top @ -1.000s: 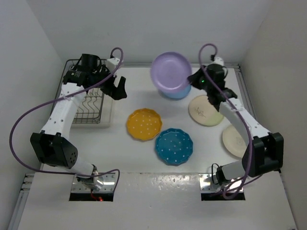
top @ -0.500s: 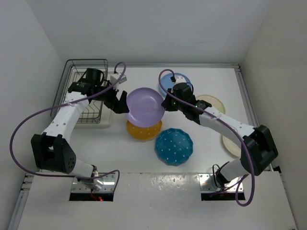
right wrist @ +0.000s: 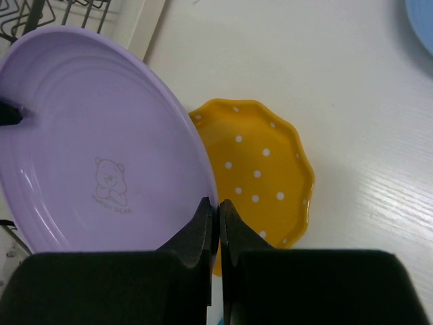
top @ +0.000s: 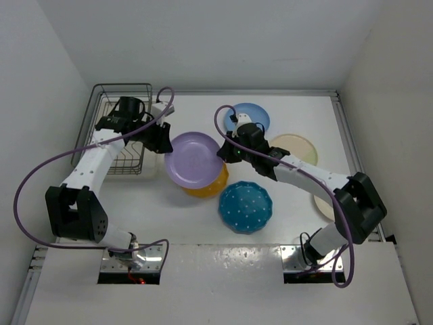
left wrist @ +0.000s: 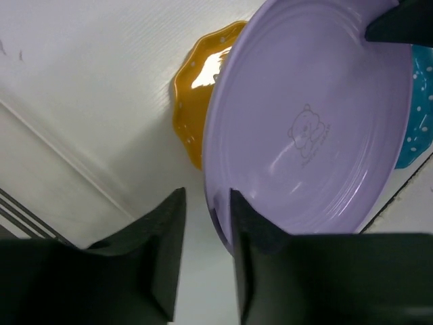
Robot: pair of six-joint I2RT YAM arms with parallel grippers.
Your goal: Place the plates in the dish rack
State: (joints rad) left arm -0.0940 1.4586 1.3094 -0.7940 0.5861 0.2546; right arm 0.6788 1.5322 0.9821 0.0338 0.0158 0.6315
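Top external shows the right pincer [top: 222, 154] clamping lavender plate [top: 195, 159] above yellow plate [top: 206, 191], left pincer [top: 164, 143] agape astride its rim.

Glossy glaze, ceramic by the look, on the lavender plate [right wrist: 101, 135] — smooth, with faint ridged rings. Same wet shine on the dotted yellow plate [right wrist: 260, 169] and the teal plate [top: 245, 206]. Matt black plastic on the right hand [right wrist: 216, 203] and left hand [left wrist: 205, 196]. Dark metal wire for the dish rack [top: 128, 159]. White desk [top: 196, 112] — satin, faintly grained.
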